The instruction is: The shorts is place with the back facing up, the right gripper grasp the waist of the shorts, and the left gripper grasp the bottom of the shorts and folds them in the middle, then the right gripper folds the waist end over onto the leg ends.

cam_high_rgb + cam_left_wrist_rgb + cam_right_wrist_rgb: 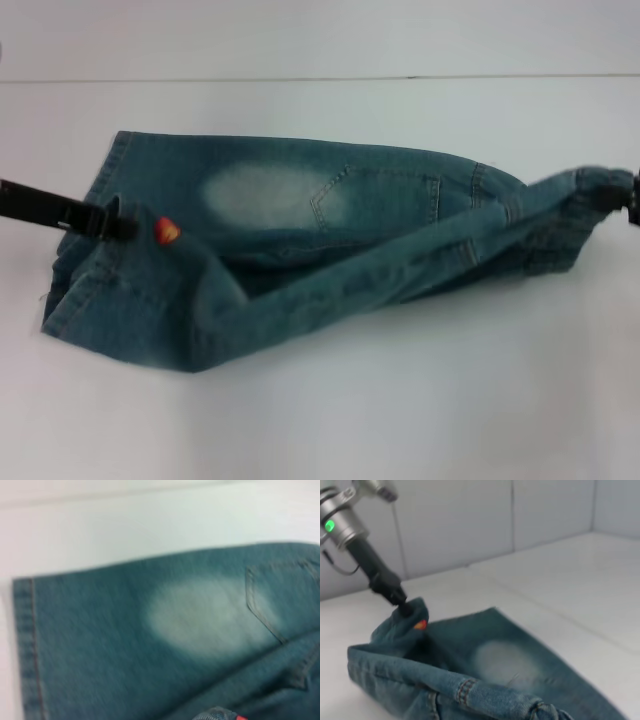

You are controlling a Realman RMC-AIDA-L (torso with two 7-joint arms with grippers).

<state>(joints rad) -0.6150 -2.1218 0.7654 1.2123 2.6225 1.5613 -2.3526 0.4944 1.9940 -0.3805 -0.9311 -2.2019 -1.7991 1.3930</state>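
While the shorts stretch across the middle of the frame on the white worktop, both arms have a hold. At the left edge, the left pincer is clamped on the bottom of the shorts, lifting a hem with a red-orange patch showing just beside the tips. At the far right edge, the right pincer grips the waist of the shorts, bunched and raised. One leg lies flat along the upper part with its pale faded patch and a back pocket; the other hangs as a taut band running lower left to right, mid-fold. To land this lengthwise fold cleanly, I'd say both ends should travel together at matching height, keeping the cloth taut, so the lifted edge lands square on the flat leg's far edge.
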